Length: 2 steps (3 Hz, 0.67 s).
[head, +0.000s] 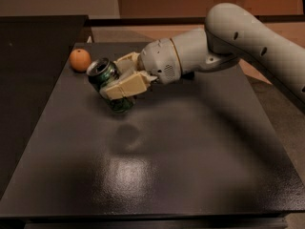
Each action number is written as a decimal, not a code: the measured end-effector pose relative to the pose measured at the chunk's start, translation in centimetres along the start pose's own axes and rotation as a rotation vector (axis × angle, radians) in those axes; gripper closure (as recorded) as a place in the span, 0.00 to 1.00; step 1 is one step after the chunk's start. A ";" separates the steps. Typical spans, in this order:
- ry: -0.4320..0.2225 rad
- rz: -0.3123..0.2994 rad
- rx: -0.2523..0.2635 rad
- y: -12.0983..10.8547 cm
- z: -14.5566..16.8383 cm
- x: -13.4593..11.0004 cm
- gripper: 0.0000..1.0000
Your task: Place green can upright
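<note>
The gripper (pixel 113 78) hangs over the far left of the table (pixel 200 156), its fingers clamped on the tilted green can (pixel 101 72) near an orange (pixel 80 59).

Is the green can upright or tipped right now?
Tipped. The green can leans in the gripper, which is shut on it over the table's far left, its silver-rimmed end facing up-left toward the orange.

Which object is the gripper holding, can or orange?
The green can, tilted, clamped in the gripper; the orange sits free on the table beside it.
</note>
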<state>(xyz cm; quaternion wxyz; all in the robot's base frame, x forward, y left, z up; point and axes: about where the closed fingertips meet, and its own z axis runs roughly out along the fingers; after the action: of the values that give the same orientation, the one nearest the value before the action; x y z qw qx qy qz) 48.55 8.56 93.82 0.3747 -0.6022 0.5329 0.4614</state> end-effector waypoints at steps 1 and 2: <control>-0.080 0.013 0.049 -0.2 -0.8 0.7 1.00; -0.148 0.017 0.095 -0.4 -1.8 1.6 1.00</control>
<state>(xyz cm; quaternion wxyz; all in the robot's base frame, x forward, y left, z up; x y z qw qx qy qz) 49.21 6.48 92.79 0.4372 -0.5435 0.5302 0.4820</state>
